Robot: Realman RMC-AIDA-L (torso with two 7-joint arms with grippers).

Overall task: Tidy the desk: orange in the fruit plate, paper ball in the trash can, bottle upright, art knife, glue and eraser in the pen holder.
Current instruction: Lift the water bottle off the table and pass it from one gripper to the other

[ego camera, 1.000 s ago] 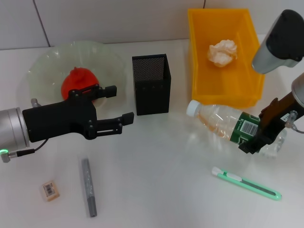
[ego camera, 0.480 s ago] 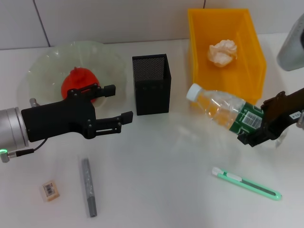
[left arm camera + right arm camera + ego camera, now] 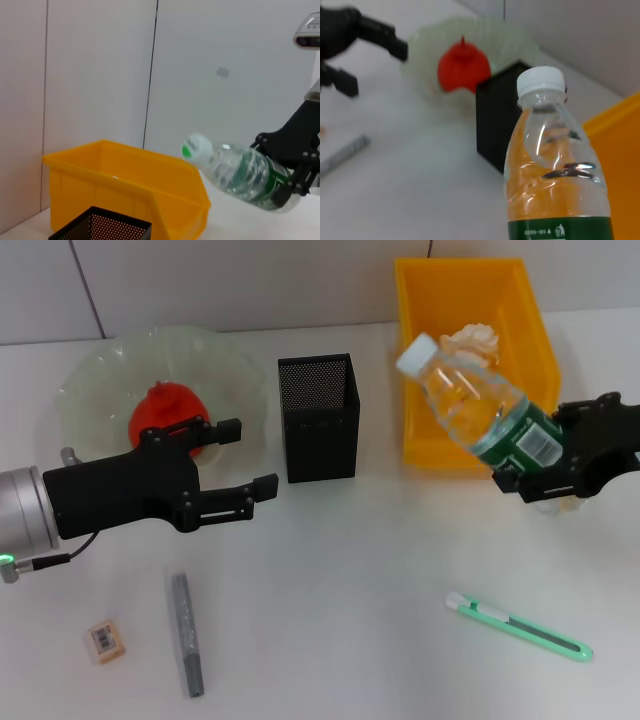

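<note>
Far left on the desk (image 3: 350, 570): left gripper (image 3: 240, 460), fingers spread wide apart, nothing between them, hovering at the near rim of the plate (image 3: 100, 370). Just behind its upper finger, orange (image 3: 165, 410) inside the plate. In front of and below the gripper, eraser (image 3: 106, 639) flat on the desk, and glue (image 3: 187, 633) beside it to the right. Right of the fingertips, close but not touching, pen holder (image 3: 318, 417), upright. Further right, bin (image 3: 470, 430) with paper ball (image 3: 476, 338) inside. Far right: right gripper (image 3: 570, 462), clenched on the lower part of the bottle (image 3: 478, 408) at the green label. Bottle tilted, white cap pointing up and away to the left of this gripper, over the bin's front part. Below the right gripper, knife (image 3: 518, 626) flat on the desk.
</note>
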